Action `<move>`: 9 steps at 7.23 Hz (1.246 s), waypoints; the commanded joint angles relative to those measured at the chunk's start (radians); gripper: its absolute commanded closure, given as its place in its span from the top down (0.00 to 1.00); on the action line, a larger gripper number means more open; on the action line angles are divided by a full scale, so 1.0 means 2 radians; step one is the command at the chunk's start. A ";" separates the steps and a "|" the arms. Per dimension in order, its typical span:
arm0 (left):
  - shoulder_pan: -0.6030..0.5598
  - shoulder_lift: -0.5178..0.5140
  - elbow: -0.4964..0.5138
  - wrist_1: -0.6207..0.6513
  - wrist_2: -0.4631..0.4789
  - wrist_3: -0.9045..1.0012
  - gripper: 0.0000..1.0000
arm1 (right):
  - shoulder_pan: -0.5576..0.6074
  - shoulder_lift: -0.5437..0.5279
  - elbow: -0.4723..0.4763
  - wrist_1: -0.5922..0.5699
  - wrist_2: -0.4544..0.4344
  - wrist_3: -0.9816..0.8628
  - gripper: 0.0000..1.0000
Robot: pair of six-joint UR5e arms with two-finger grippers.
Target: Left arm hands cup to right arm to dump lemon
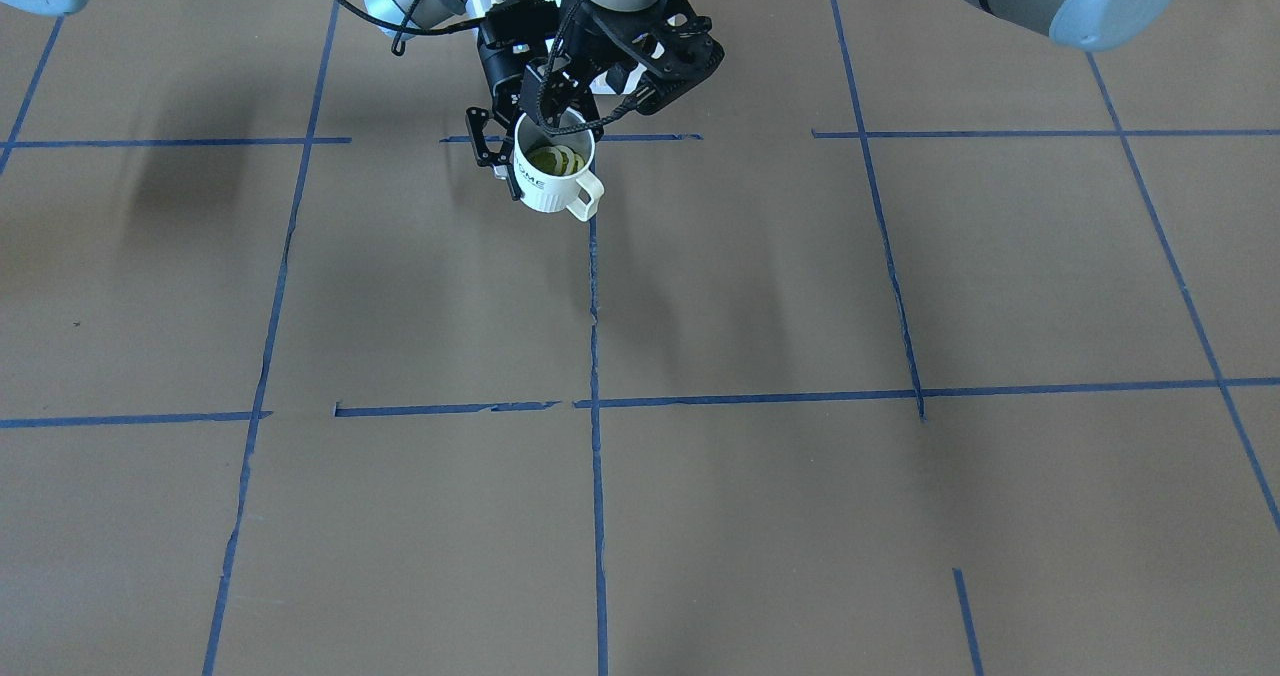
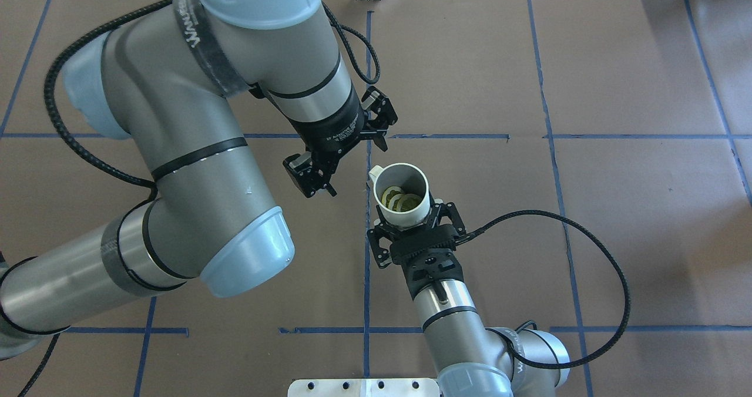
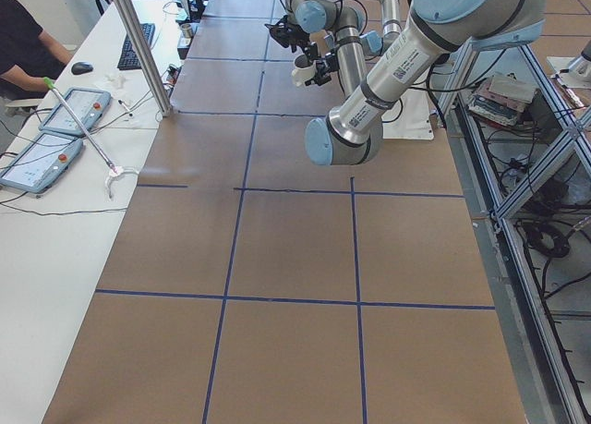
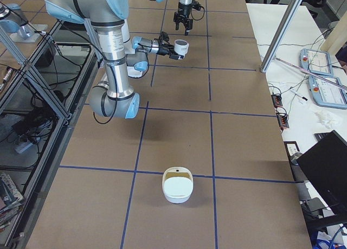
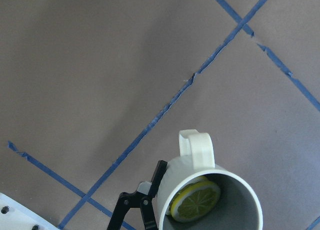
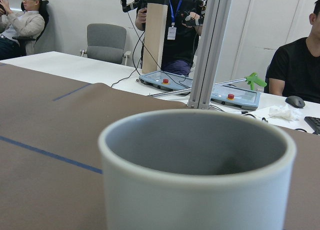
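The white cup (image 2: pixel 411 216) with dark lettering is held upright in the air, above the table. My right gripper (image 2: pixel 413 224), the one with thin linkage fingers, is shut on its lower wall from both sides. The lemon (image 2: pixel 399 199) lies inside as yellow slices; it also shows in the left wrist view (image 5: pixel 195 205) and the front view (image 1: pixel 555 161). My left gripper (image 2: pixel 358 168), bulky and lattice-framed, is open beside and above the cup, apart from it. The right wrist view is filled by the cup's rim (image 6: pixel 200 135). The cup's handle (image 5: pixel 199 150) points away from the right gripper.
A white container (image 4: pixel 178 186) stands on the brown table with blue tape lines (image 1: pixel 594 316), far from both grippers towards the robot's right end. A metal post (image 4: pixel 279 32) and white desks with teach pendants (image 3: pixel 69 110) and seated people line the far side.
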 commanded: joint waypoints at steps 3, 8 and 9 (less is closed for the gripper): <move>-0.012 0.031 -0.012 0.000 0.013 0.014 1.00 | 0.021 -0.163 0.028 0.229 0.003 0.001 0.00; -0.012 0.049 -0.011 -0.004 0.023 0.025 1.00 | 0.066 -0.436 0.025 0.394 0.034 0.059 0.00; -0.012 0.055 -0.012 -0.004 0.023 0.029 1.00 | 0.071 -0.435 -0.049 0.505 0.037 0.070 0.00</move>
